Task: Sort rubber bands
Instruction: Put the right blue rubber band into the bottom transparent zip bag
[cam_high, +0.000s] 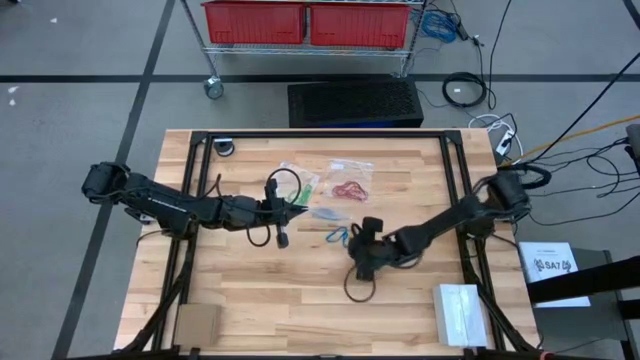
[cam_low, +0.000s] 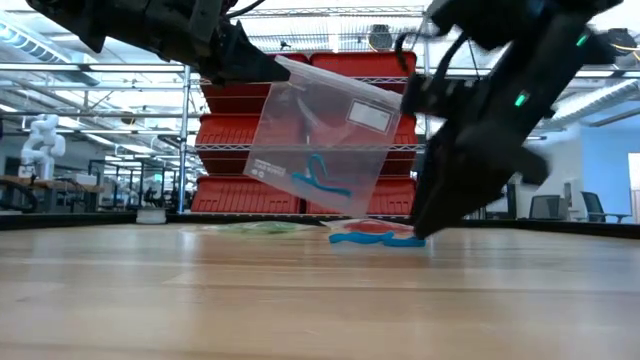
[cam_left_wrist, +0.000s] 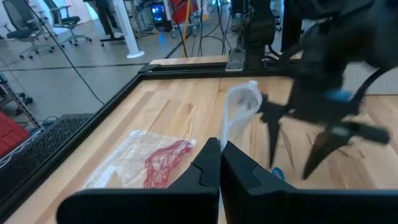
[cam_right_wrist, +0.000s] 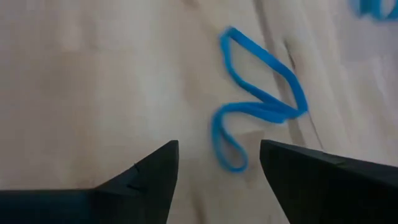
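Left pincer (cam_low: 262, 66) is clenched on a clear bag (cam_low: 325, 140) holding blue bands; right pincer (cam_right_wrist: 217, 163), released, hovers over a loose blue band (cam_right_wrist: 258, 106) on the tabletop (cam_high: 300, 300). Sorting looks unfinished.

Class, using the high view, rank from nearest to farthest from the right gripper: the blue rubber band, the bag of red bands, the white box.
1. blue rubber band, just beside the right gripper
2. bag of red bands, toward the table's far edge
3. white box, near front right corner
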